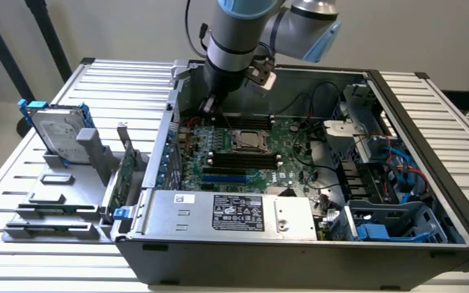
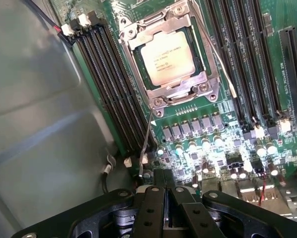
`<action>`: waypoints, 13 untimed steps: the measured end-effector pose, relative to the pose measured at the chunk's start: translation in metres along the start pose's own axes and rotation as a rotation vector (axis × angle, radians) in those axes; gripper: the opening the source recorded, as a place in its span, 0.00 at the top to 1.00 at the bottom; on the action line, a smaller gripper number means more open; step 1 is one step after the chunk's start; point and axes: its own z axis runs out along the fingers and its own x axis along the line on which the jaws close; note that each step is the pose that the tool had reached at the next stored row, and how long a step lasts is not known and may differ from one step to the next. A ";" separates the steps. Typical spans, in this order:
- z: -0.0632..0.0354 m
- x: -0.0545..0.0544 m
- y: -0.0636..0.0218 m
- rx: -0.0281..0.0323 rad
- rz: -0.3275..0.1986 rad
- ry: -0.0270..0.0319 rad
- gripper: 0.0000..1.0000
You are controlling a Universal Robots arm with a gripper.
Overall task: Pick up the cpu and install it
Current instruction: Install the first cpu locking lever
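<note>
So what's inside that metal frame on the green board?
The cpu, dull silver top up, lies inside the frame. Whatever is under the cpu is covered by it.

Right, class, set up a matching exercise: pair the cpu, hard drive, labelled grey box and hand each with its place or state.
1 cpu
2 hard drive
3 labelled grey box
4 hand

A upright in a rack outside the case
B shut, over the motherboard
C in the motherboard's socket
D inside the case, by the wall nearest the exterior camera

Pairs: 1-C, 2-A, 3-D, 4-B
</note>
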 end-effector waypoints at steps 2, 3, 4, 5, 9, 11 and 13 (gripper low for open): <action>0.0000 0.000 -0.0001 -0.0048 0.024 0.0097 0.89; 0.0000 0.000 -0.0001 -0.0072 0.037 0.0146 0.89; 0.0000 0.000 -0.0001 -0.0097 0.049 0.0193 0.89; 0.0001 0.000 -0.0001 -0.0125 0.062 0.0237 0.89; 0.0005 0.000 -0.0004 -0.0226 0.104 0.0360 0.89; 0.0009 -0.001 -0.0008 -0.0265 0.120 0.0407 0.89; 0.0016 -0.001 -0.0014 -0.0302 0.136 0.0449 0.89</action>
